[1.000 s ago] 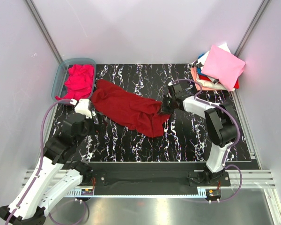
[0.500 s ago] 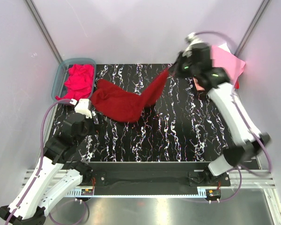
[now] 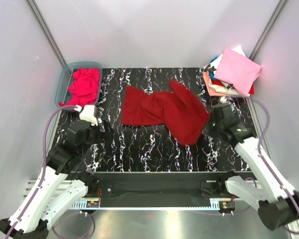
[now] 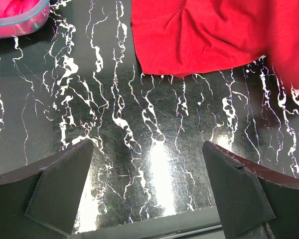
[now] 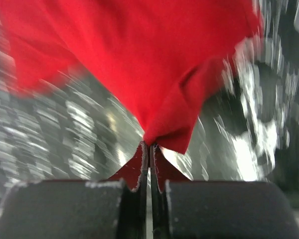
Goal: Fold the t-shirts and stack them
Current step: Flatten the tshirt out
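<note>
The dark crimson t-shirt (image 3: 162, 109) lies rumpled across the middle of the black marbled table. Its right part is lifted toward my right gripper (image 3: 209, 127). In the right wrist view that gripper (image 5: 149, 145) is shut on a bunched edge of the crimson shirt (image 5: 139, 59), which hangs blurred over the table. My left gripper (image 4: 147, 147) stands open above bare table, with the shirt's near hem (image 4: 189, 45) well ahead of it. From above, the left gripper (image 3: 103, 130) sits left of the shirt. A magenta-pink t-shirt (image 3: 83, 84) fills the tub. Folded t-shirts (image 3: 233, 73) are stacked at the back right, pale pink on top.
The translucent blue-grey tub (image 3: 61, 84) stands at the table's back left; its corner (image 4: 20, 22) shows in the left wrist view. White walls and metal rails close in the table on three sides. The table's front edge (image 4: 154, 224) shows at the bottom of the left wrist view.
My right arm swung from high at the back right down to the near right, still shut on the crimson shirt. The shirt was dragged rightward, away from the tub. The left arm stayed still.
</note>
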Available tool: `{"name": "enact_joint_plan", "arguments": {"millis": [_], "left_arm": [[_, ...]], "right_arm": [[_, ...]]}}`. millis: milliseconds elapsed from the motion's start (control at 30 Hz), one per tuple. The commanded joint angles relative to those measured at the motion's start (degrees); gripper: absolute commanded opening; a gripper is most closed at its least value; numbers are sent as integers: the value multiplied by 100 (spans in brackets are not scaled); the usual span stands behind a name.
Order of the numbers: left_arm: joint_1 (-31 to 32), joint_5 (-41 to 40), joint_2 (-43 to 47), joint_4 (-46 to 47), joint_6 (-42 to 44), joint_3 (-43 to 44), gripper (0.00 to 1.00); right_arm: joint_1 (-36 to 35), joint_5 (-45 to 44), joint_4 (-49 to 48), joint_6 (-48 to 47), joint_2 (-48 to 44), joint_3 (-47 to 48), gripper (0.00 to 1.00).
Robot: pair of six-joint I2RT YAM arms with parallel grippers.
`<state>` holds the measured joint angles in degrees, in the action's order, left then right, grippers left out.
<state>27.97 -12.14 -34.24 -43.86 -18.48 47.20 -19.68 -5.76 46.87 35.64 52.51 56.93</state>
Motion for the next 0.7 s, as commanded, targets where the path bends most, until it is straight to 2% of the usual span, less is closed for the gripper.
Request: {"name": "enact_joint_plan", "arguments": {"millis": [0,100,233,400,467,667], "left_arm": [[-2,-139,-100,237,-33,-35,99],[-2,-17,-354,228,-68,-27,99],[-2,36,-1442,61,-269,289,99],[7,747,-2339,955,-516,377,99],[7,775,-2648,1150,-534,491,99],[51,924,-4291,1485,-551,1054,99]], "right_arm": [[8,480,190,453,-117,-576,0],[8,313,322,357,-293,-534,0],[8,58,542,181,-399,-305,0],[8,22,682,276,-584,-305,0],[8,13,700,356,-768,-314,0],[8,-109,683,444,-1251,-297,0]]}}
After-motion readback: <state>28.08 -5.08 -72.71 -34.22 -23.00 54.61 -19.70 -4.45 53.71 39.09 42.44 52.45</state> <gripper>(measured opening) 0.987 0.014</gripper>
